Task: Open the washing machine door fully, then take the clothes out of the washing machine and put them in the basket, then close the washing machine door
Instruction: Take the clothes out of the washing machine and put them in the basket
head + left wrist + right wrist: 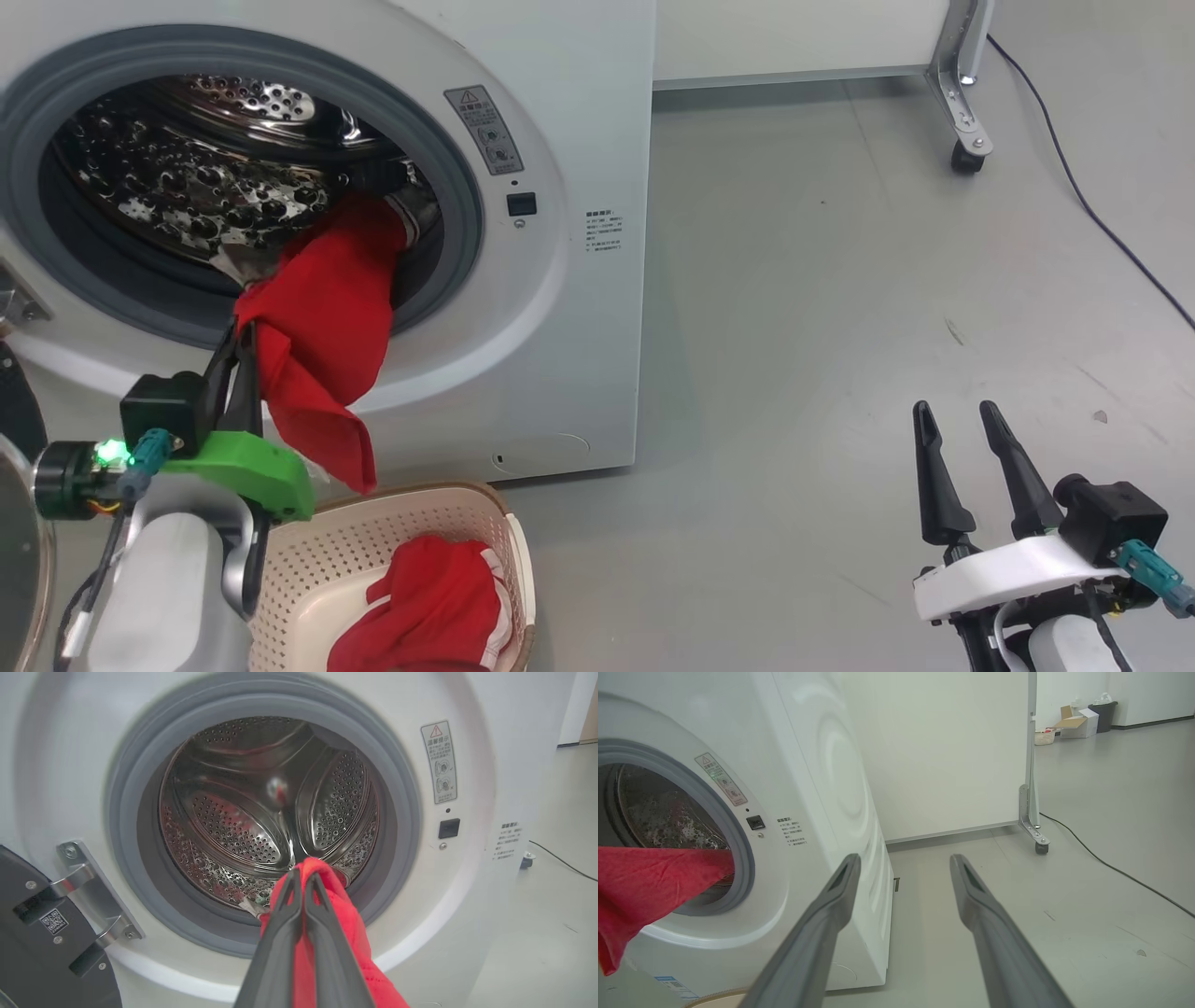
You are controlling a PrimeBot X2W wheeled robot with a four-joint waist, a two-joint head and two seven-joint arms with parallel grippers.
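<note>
Clothes are found in two places: one red garment [322, 336] is held halfway out of the washing machine [579, 140], and a second red piece [434, 597] with white trim is already laid in the basket [509, 532], which is set on the floor [840, 280] just in front of the machine. The door [28, 952] is swung open to the left, so the first step is judged done. The emptying is judged well advanced, and the closing of the door is left. No further garment is made out in the visible part of the drum [233, 826]. The held garment's long axis runs from the lower right of the drum mouth outward and down, with its loose corner pointed at the basket's back rim. It is pinched by the left tool [241, 329], whose fingers are closed on the cloth. The right tool [954, 411] is held wide open and empty, well apart over the floor.
</note>
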